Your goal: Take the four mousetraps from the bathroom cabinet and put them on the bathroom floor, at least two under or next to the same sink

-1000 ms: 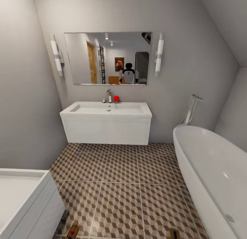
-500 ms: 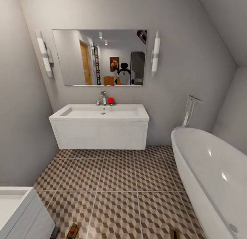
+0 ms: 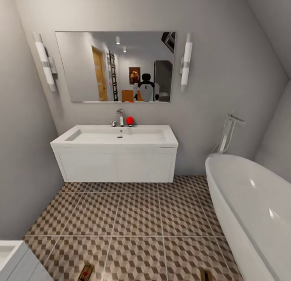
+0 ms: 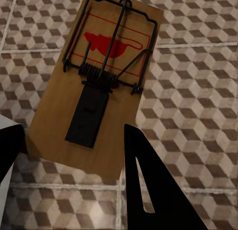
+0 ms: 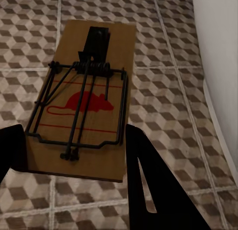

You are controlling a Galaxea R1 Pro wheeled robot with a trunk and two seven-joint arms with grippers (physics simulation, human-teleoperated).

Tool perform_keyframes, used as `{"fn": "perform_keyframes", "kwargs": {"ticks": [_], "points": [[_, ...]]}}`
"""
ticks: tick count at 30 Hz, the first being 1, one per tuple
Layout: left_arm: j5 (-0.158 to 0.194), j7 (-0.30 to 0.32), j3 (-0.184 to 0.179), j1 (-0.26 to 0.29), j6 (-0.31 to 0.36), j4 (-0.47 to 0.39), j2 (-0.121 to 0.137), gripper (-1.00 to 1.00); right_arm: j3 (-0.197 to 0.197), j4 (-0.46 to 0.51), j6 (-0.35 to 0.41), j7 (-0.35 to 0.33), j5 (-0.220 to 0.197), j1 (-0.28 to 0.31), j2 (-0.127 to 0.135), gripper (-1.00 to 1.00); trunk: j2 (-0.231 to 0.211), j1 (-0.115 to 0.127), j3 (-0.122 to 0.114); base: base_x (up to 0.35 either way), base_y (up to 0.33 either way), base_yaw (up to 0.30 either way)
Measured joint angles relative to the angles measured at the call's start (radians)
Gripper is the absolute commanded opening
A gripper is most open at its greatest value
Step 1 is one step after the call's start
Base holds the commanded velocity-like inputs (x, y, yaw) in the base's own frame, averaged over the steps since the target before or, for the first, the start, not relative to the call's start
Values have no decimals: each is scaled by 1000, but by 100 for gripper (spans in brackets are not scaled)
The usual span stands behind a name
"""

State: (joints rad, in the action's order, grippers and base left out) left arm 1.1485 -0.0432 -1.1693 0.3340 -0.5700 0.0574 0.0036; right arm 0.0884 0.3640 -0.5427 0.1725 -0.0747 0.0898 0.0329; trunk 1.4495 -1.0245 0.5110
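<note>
Holding one flat tan wooden mousetrap (image 4: 99, 81) with black wire spring and red mouse print, the left gripper (image 4: 74, 128) is closing its two dark fingers on the board's long edges near the bait-pedal end, above the cube-patterned brown, beige and white tiled bathroom floor (image 3: 137, 216). The right gripper (image 5: 74, 127) is clamping a second tan wooden mousetrap (image 5: 84, 96) in the same manner, near the end where the wire bar is lying, with the white bathtub's side rising beside it. In the head view both boards are peeking in at the bottom edge, one at the left (image 3: 85, 271) and one at the right (image 3: 206, 275), well apart from each other and well short of the wide white rectangular bathroom sink (image 3: 115, 141) on its wall-hung vanity. Handling, by judgement: each trap is looking light, stiff and thin, with smooth edges that could be slipping in a loose pinch; the wire parts are looking delicate, so the bare wooden edges are offering the safer hold. Containers: the sink basin is showing a drain hole, with a chrome tap (image 3: 119, 116) and a small red round object (image 3: 129, 120) standing on its back rim; the oval white bathtub (image 3: 250, 208) is showing a bare glossy interior; the corner of another white unit (image 3: 16, 261) is entering at the lower left, contents not visible. A frameless rectangular mirror (image 3: 115, 67) is hanging above the sink.
</note>
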Motion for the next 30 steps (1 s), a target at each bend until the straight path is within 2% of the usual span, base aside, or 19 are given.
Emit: {"fn": "perform_keyframes", "kwargs": {"ticks": [30], "points": [[0, 0, 0, 0, 0, 0, 0, -100, 3, 0, -4, -4, 4, 0, 3, -100, 0, 0, 0, 282, 0, 0]]}}
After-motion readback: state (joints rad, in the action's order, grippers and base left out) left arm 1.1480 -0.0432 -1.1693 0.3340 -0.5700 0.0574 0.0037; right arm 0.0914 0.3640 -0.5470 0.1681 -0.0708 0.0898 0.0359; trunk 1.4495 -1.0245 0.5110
